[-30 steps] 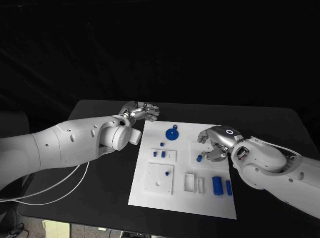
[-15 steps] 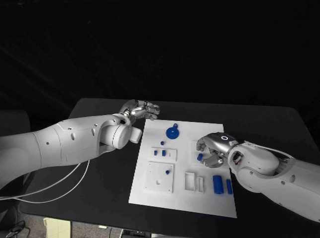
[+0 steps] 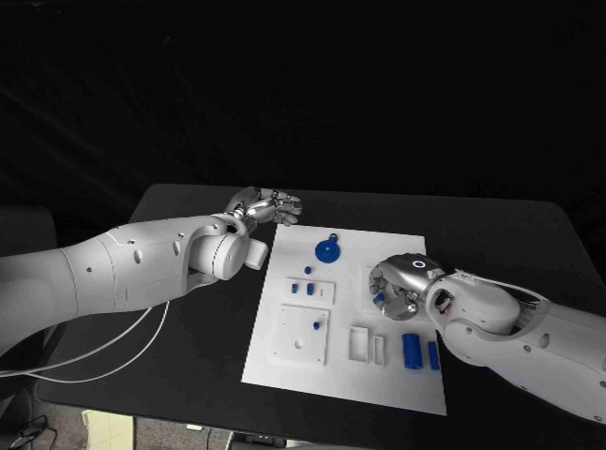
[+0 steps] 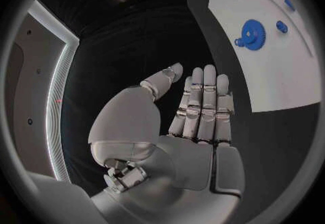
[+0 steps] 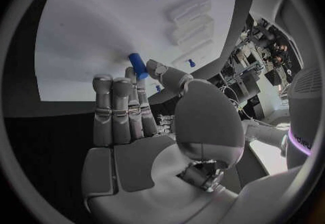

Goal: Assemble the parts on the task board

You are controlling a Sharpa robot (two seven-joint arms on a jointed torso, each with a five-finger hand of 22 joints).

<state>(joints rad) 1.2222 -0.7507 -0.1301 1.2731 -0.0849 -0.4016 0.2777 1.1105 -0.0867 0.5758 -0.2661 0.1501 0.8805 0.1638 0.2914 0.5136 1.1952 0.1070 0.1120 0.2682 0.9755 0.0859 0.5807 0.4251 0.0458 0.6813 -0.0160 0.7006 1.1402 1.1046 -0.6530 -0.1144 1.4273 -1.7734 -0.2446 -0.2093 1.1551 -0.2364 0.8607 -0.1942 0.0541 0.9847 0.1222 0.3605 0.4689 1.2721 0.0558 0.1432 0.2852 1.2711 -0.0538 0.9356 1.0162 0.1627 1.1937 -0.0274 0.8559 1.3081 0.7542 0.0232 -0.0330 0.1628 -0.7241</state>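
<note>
Your task board sits between both hands, and the right hand has slid lower over it vs 1 s ago, now w/ a small blue peg between its still-open fingers and thumb, not yet gripped. Left hand hasn't moved: off the board's far corner, fingers straight and close together, holding nothing, blue gear just beside it. No readable writing or labels anywhere.

White task board lies flat, blue gear (far end) and two blue bars on it.
</note>
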